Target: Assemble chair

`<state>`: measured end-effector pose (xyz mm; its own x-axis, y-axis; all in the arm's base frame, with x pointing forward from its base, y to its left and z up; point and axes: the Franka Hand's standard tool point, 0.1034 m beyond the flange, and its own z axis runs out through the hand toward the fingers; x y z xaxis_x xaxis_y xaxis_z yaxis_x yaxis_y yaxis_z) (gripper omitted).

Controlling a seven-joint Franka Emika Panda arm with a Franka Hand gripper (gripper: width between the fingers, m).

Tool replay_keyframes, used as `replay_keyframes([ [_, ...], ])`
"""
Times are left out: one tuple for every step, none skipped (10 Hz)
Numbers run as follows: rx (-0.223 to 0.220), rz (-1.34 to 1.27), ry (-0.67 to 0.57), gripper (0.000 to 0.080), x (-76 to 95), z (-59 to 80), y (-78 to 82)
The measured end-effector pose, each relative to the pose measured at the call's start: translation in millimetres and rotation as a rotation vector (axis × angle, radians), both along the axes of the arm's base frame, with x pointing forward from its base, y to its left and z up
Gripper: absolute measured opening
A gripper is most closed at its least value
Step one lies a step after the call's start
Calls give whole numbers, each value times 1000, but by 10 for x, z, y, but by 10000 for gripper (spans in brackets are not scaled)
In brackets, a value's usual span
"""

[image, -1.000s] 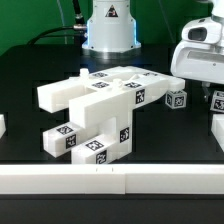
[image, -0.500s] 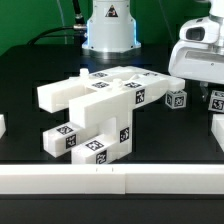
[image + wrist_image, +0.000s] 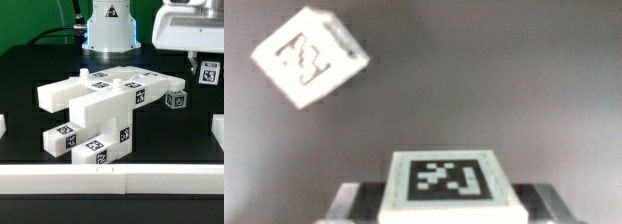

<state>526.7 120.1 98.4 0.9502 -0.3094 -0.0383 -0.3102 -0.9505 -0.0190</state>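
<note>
Aloft, tagged block (image 3: 209, 72) between fingers (image 3: 358, 203), printed face toward exterior camera

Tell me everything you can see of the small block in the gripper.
The small block is glossy white plastic, boxy, with a black-and-white square tag on each face in view. It sits upright between the fingers of the gripper, which clamp two opposite sides. It appears to hang clear of the black table, at the exterior view's right, apart from the assembled chair parts. Nothing else touches it.
</note>
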Motion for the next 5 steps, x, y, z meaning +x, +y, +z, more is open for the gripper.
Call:
replay_keyframes([
  [-5,-19,-3,271,-33,-49,12],
  [-5,-15,1,271,-46,-61,31],
  [-5,-18,-1,271,-33,-54,14],
  [-5,-18,-1,271,-34,-56,13],
  [-2,17,1,271,-13,-34,-24],
])
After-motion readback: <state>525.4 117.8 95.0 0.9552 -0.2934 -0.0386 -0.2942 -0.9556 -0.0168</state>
